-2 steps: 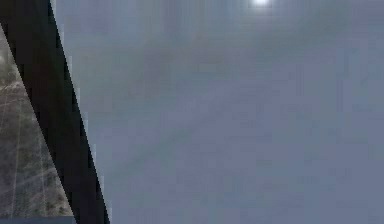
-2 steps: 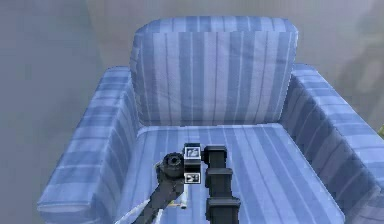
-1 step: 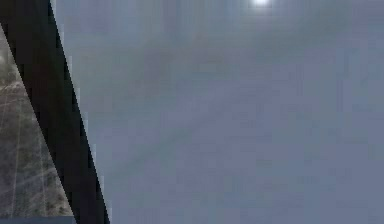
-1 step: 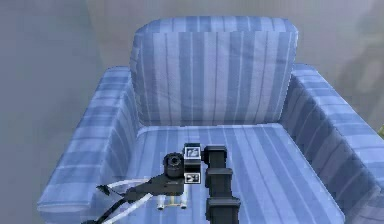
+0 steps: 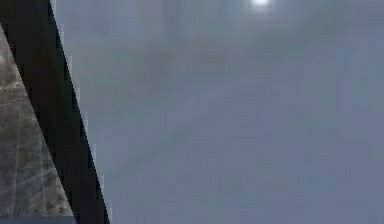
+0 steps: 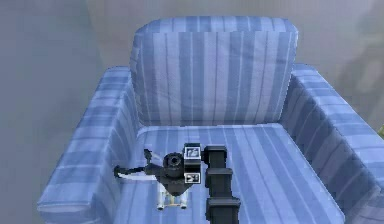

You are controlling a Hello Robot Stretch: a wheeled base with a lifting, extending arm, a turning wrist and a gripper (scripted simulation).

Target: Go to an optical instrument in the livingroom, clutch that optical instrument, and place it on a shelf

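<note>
In the arm side view the dark arm [image 6: 220,190] rises from the bottom edge over the seat of a blue striped armchair [image 6: 215,75]. At its far end stand the two white marked squares, and left of them the gripper [image 6: 128,172] points its thin fingers toward the chair's left armrest [image 6: 95,140]. A small pale grey shape [image 6: 175,200] lies just below the gripper's dark body on the seat cushion; I cannot make out what it is. Whether the gripper holds anything cannot be told.
The armchair's tall back and both padded armrests enclose the seat on three sides. A grey wall stands behind it. The forward view has a blue-grey wall [image 5: 240,120] close ahead, a dark slanted frame [image 5: 55,110] at the left, and a dark grey-brown marbled surface [image 5: 25,160] beyond it.
</note>
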